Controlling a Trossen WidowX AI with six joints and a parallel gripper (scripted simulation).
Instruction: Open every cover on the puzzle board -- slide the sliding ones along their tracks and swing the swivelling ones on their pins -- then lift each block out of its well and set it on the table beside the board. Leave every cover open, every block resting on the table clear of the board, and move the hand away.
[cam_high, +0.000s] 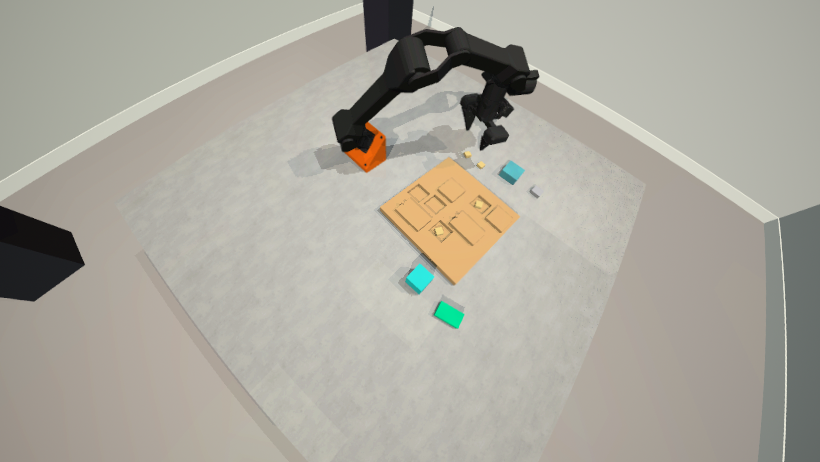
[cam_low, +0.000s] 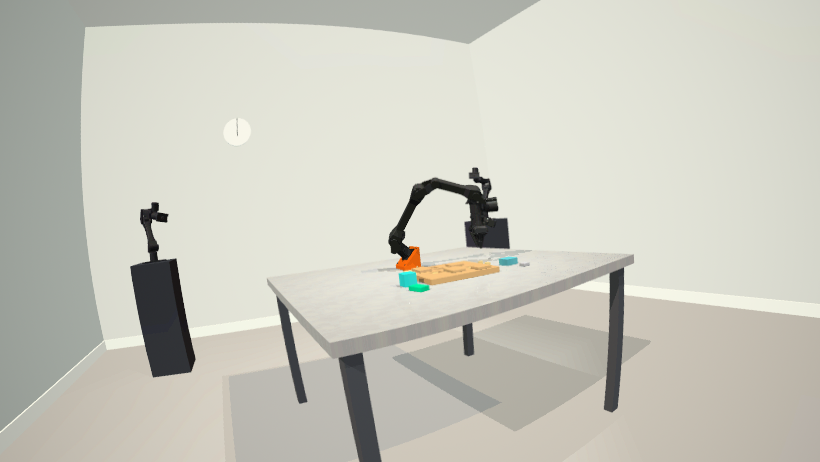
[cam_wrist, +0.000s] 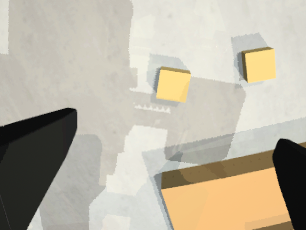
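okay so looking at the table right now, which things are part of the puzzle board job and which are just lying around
Job:
puzzle board
two blocks in open wells
two blocks on the table
gripper, open, holding nothing

Lying about:
teal box
grey cube
cyan box
green box

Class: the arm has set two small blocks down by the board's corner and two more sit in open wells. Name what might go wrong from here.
1. The two freed blocks lie close to the puzzle board corner; the open gripper, passing low toward the wells, may knock one back against the board.
2. The remaining blocks sit recessed beside raised covers, so the fingers may catch a cover or well wall and slip.
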